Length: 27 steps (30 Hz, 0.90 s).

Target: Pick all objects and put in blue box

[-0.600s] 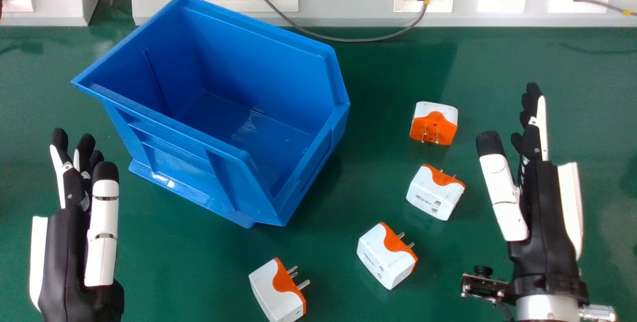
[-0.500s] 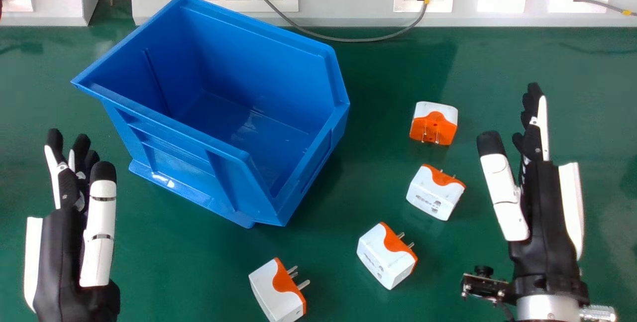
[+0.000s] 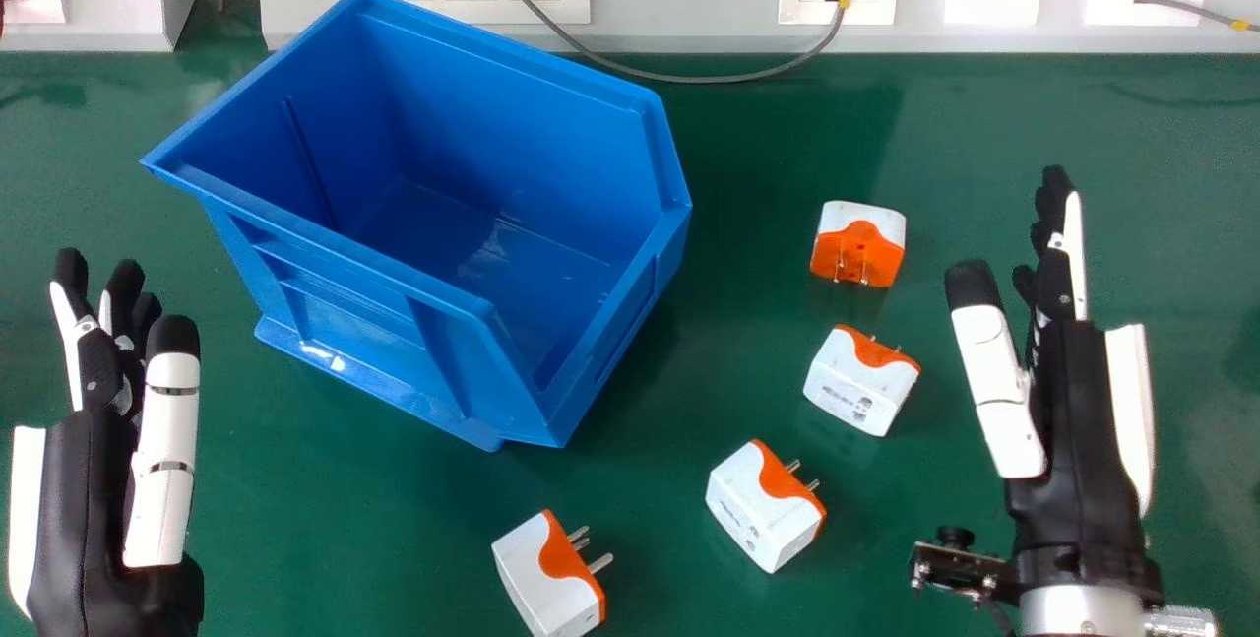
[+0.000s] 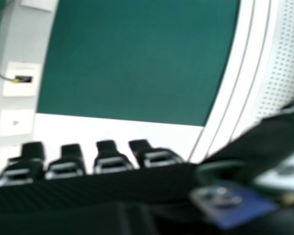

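Four plug adapters lie apart on the green table, to the right of the blue box. All are white-bodied, each with a wavy-edged orange pin face.

The farthest adapter turns its orange face and metal pins to the near side, its white shell behind. The second adapter, just nearer, shows a white face with dark socket slots; its orange edge and pins face away. The third adapter sits tilted, slots on its near-left face, orange face and pins to the right. The nearest adapter lies nearest the robot, between the hands, round-edged and white, its prongs pointing right.

The box is glossy, open-topped and set at an angle, with one recessed, ribbed side.

The left hand is at the left, fingers extended, thumb alongside. The right hand is at the right, beyond the adapters, fingers extended and thumb spread apart from them. Both hold nothing.
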Available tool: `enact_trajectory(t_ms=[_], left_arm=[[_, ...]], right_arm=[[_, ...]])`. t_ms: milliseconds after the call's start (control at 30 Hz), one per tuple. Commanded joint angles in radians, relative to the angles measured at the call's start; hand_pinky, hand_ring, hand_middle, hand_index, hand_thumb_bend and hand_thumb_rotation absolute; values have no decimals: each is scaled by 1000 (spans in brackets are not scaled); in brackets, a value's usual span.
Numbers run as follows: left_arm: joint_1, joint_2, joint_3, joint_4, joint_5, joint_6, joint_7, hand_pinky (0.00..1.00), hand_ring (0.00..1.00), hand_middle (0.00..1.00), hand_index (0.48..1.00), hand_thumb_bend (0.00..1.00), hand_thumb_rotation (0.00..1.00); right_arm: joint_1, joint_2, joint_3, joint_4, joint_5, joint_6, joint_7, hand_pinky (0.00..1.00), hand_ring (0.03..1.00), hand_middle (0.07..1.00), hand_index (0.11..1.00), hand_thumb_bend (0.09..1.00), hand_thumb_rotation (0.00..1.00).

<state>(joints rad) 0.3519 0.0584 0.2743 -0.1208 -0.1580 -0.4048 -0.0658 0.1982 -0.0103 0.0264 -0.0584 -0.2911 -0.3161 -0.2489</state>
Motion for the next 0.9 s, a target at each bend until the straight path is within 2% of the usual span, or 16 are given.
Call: enact_trajectory(t_ms=[0,100,133,200,400,500,567,600,667,733,800,867], left_arm=[[8,9,1,-27,0,-13,-10,1000,1000,1000,1000,236,919],[10,9,1,-27,-1,-10,-14,1000,1000,1000,1000,278,894],[11,8,0,-28,-5,-7,-17,1000,1000,1000,1000,300,873],[16,8,-2,-37,-3,3,-18,1000,1000,1000,1000,310,857],[22,2,-5,-42,-3,2,-23,1000,1000,1000,1000,349,843],[25,-2,-7,-41,-1,2,-21,1000,1000,1000,1000,372,831],[25,-4,-7,-40,6,0,-16,1000,1000,1000,1000,374,826],[24,-5,-8,-40,7,-1,-14,1000,1000,1000,1000,377,825],[22,-7,-10,-38,-1,-2,-15,1000,1000,1000,1000,384,821],[20,-8,-11,-37,-3,-3,-15,1000,1000,1000,1000,373,801],[20,-6,-11,-36,5,-3,-13,1000,1000,1000,1000,376,807],[18,-5,-10,-34,6,-2,-13,1000,1000,1000,1000,381,810]], right_arm=[[7,-5,0,-20,-7,-18,-3,946,1000,1000,990,471,1000],[15,-4,2,-26,-5,-13,-2,943,1000,1000,988,480,1000],[17,-4,2,-27,-5,-13,-2,941,998,1000,987,485,1000],[21,-5,3,-30,-8,-10,-3,939,996,1000,984,488,1000],[24,-13,2,-35,-39,10,-9,914,979,991,964,492,1000],[25,-30,4,-42,-93,42,-12,907,963,969,942,479,1000],[24,-35,4,-39,-112,62,-13,901,956,958,928,472,1000],[22,-37,4,-36,-116,69,-12,886,945,947,916,471,974],[13,-48,4,-20,-129,97,-5,866,934,937,906,486,945],[5,-60,5,-12,-137,120,4,856,932,939,909,502,912],[-22,-86,6,21,-150,133,11,848,932,940,911,502,867],[-56,-115,9,65,-180,140,3,832,922,933,906,496,819]])
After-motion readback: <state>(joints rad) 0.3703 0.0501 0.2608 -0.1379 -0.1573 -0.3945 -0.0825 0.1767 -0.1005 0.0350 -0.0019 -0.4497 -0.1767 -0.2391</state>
